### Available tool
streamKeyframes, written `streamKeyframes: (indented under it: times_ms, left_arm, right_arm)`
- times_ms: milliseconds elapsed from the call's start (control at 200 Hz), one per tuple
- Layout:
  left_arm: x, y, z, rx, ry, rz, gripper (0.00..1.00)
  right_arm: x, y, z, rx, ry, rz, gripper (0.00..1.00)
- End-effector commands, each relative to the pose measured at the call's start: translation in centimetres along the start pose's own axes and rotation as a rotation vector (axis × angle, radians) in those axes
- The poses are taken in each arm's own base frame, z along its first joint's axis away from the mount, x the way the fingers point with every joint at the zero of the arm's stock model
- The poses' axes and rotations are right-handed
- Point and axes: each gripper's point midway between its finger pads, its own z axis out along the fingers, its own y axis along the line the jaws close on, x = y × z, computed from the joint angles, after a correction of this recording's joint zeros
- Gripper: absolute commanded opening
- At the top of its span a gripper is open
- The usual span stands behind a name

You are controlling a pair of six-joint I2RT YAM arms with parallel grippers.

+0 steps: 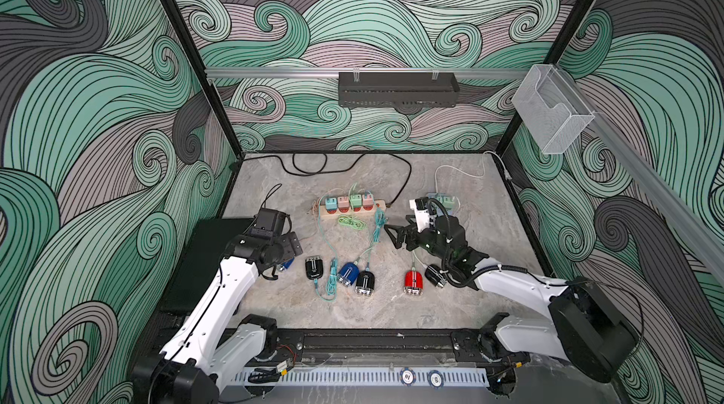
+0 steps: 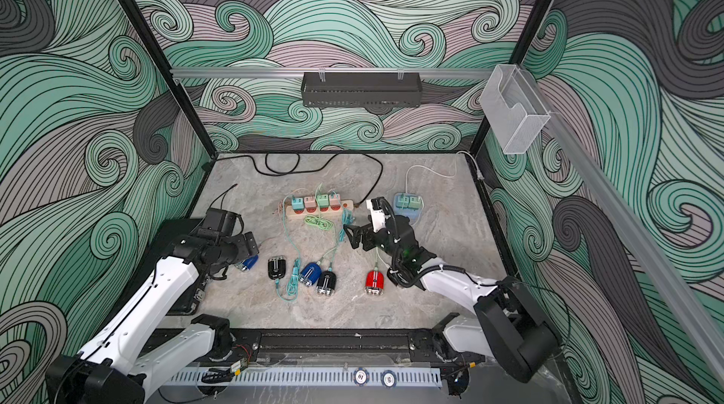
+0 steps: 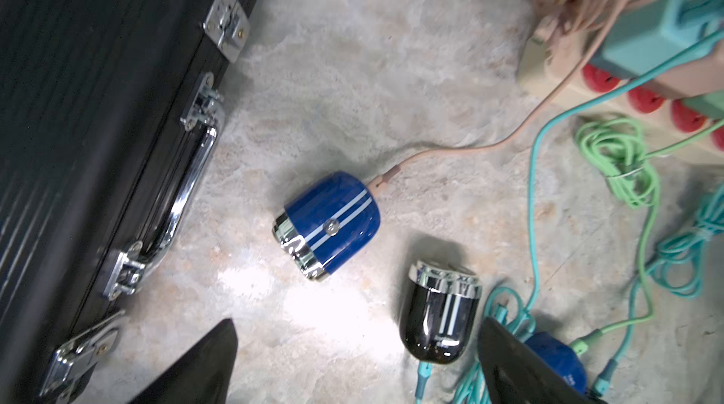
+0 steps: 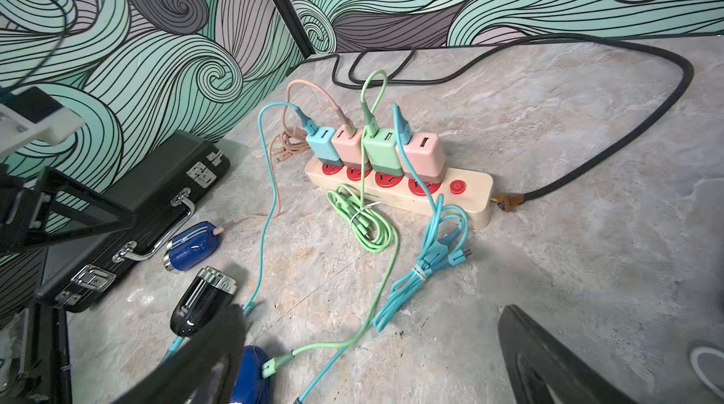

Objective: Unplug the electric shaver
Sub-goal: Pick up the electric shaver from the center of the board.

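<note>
Beside the black case (image 3: pixel 98 108), glossy blue shaver (image 3: pixel 329 223), white stripes, chrome head

In both top views the blue shaver (image 1: pixel 288 264) (image 2: pixel 250 263) beside the black case (image 1: pixel 192 265) is largely covered by the left arm (image 1: pixel 235 280). A black shaver (image 1: pixel 435 276) is half concealed under the right arm (image 1: pixel 509 278). In the left wrist view the power strip (image 3: pixel 538 59) is cut off by the picture's edge, and a second blue shaver (image 3: pixel 560 355) is masked by one finger (image 3: pixel 521 366) of the left gripper (image 3: pixel 358 327)
</note>
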Motion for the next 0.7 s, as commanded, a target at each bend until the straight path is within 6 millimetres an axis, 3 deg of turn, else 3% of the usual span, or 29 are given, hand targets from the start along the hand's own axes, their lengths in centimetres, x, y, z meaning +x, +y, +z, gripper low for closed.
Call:
streamKeyframes:
  times_ms: [0, 85, 460, 691]
  left_arm:
    - [0.7, -0.3, 0.4, -0.031, 0.085, 0.039, 0.95]
    - [-0.1, 0.5, 0.9, -0.121, 0.107, 0.049, 0.92]
    - [-1.1, -1.2, 5.1, -0.176, 0.283, 0.204, 0.92]
    - [-0.9, 0.6, 6.6, -0.248, 0.375, 0.257, 0.97]
  right_arm:
    - [-1.1, 0.6, -0.2, -0.012, -0.060, -0.023, 0.99]
    - [-1.1, 0.4, -0.5, 0.001, -0.066, -0.023, 0.99]
    - [-0.8, 0.6, -0.5, -0.009, -0.056, -0.002, 0.99]
    - [-0.6, 0.4, -0.3, -0.005, -0.051, 0.002, 0.99]
